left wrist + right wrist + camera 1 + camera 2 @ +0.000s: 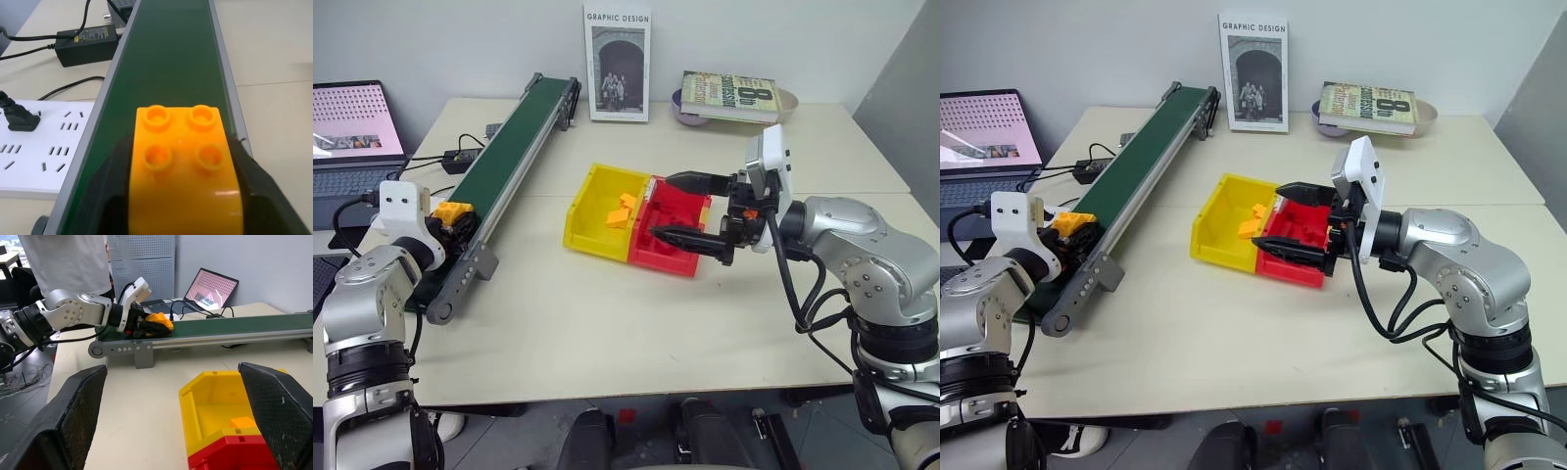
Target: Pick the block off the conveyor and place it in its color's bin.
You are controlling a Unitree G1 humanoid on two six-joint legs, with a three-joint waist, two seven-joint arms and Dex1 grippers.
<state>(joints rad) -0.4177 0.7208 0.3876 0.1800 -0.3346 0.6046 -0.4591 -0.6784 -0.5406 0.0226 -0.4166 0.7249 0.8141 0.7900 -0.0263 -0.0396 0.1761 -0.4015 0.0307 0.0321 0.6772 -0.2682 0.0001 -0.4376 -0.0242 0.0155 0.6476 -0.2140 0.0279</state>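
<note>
At the near end of the conveyor (494,181), toward eight o'clock from the bins, the left gripper (455,220) has its two black fingers pressed against the sides of the block (183,166), which sits studs-up on the dark green belt. The grip looks made but the block has not been lifted clear, so the task is at the pick, with the carry and the drop yet to come. The bin (592,211) for it, the yellow one, lies toward three o'clock from the block, well apart from it across bare table, joined on its far side to the red bin (671,235) and already holding a few orange-yellow pieces. The right gripper (690,211) hangs with its fingers spread wide and nothing between them, level over the red bin (close enough to the yellow one to matter). The risks I see: the rounded, smooth block could squirt out of a two-finger pinch as it comes up; the grey side rail could catch the fingers on a low exit; and the left arm's path to the yellow bin could cross the idle right gripper.
</note>
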